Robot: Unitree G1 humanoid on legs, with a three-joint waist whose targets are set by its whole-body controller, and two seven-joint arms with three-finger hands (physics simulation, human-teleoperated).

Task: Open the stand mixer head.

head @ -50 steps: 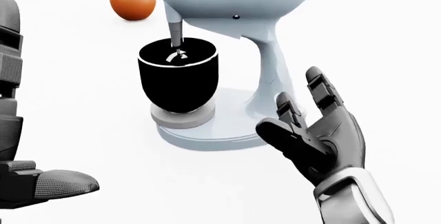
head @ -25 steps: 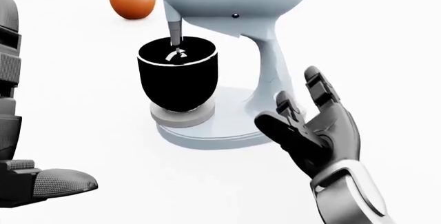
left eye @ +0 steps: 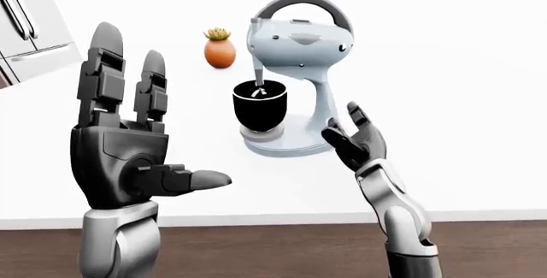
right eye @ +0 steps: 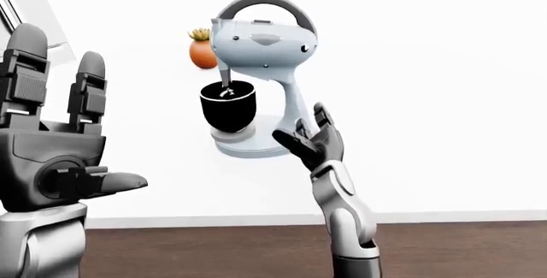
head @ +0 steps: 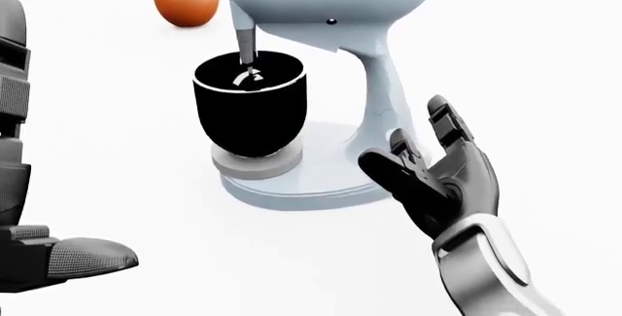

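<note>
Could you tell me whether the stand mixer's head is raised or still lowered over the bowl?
Lowered. The mixer head sits level above the black bowl, and its beater reaches down into it.

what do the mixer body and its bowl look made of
Stand mixer: looks like glossy painted metal or hard plastic, pale blue-grey with soft highlights on its rounded head; the render leaves it open. Bowl: flat black with a thin bright rim, perhaps coated metal or dark glass; uncertain.
</note>
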